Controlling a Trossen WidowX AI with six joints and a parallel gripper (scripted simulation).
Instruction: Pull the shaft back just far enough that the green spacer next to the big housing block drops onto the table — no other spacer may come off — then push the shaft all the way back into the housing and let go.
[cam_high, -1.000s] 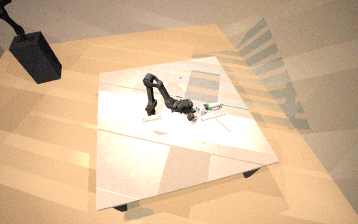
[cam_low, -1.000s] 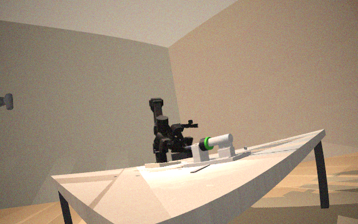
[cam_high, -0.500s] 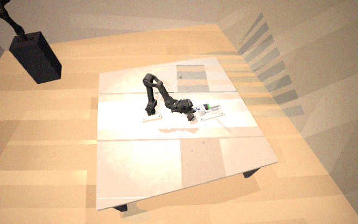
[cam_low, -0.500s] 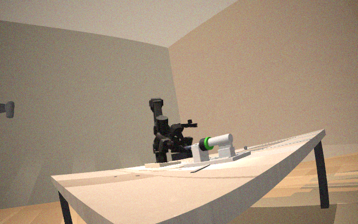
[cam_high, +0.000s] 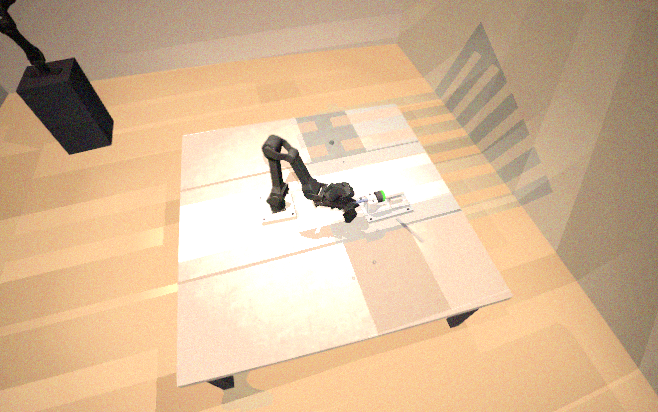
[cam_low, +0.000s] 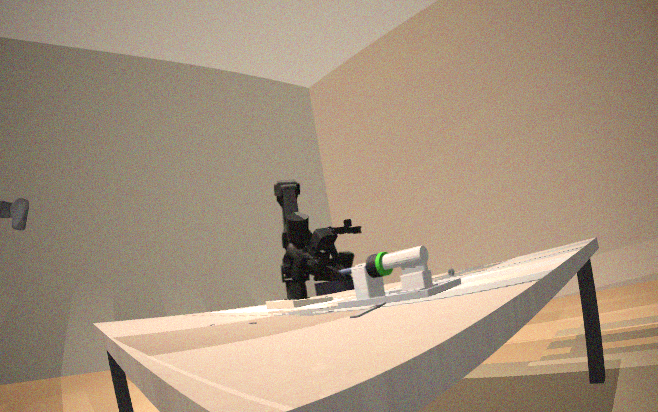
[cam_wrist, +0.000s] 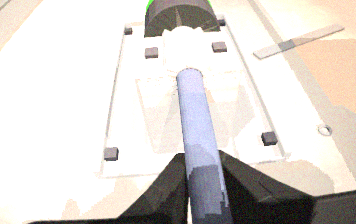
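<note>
My gripper (cam_high: 356, 202) (cam_wrist: 198, 159) is shut on the blue shaft (cam_wrist: 196, 117) (cam_low: 345, 271), its fingers on both sides of the free end. The shaft enters a white support block (cam_low: 367, 283) (cam_wrist: 187, 49). Beyond that block a black spacer (cam_low: 371, 265) (cam_wrist: 182, 16) and the green spacer (cam_low: 379, 265) (cam_high: 383, 195) stand upright side by side, in line with the shaft. The green one is against the white housing cylinder (cam_low: 406, 257), with no clear gap. The shaft's far end and any other spacers are hidden.
A white base plate (cam_wrist: 114, 115) with dark bolts carries the fixture. A thin flat strip (cam_wrist: 300, 41) (cam_low: 368, 310) lies beside it, and a small ring (cam_wrist: 325, 130) lies nearby. A small dark round thing (cam_high: 331, 142) is farther back. Shadows and bright light cross the table.
</note>
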